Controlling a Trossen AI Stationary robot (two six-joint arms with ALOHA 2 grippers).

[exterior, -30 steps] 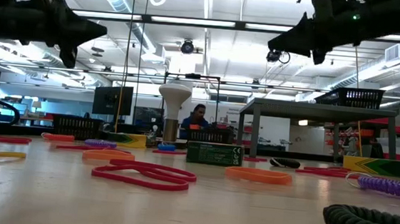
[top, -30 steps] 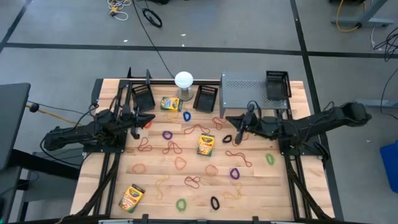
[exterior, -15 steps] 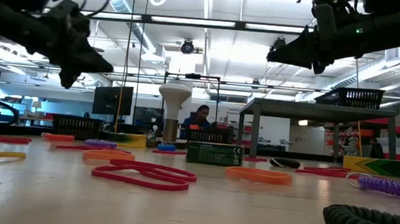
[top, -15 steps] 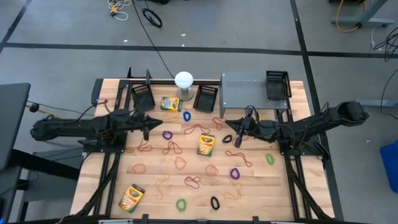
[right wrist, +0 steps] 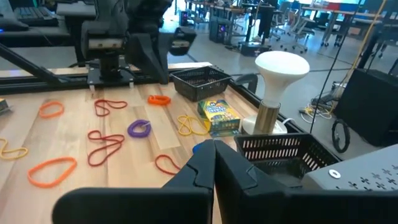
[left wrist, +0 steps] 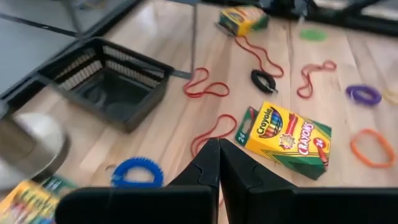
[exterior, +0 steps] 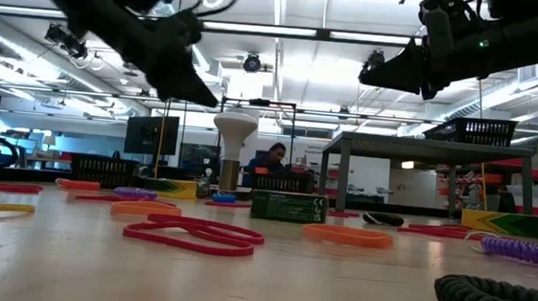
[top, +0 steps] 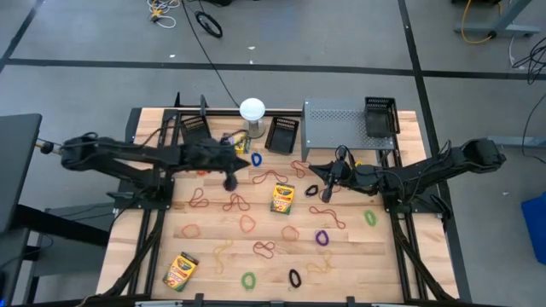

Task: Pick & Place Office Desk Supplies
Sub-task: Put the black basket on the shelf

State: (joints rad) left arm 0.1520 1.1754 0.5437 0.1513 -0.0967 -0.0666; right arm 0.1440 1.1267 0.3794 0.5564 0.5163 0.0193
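Many rubber-band loops litter the wooden table; left gripper and right gripper clenched empty.

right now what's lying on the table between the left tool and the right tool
In the high view, a crayon box and a red rubber-band loop lie between the left tool and the right tool.

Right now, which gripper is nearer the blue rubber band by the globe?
Left. The left gripper hangs just beside the blue rubber band; the right gripper sits farther off, past the center crayon box.
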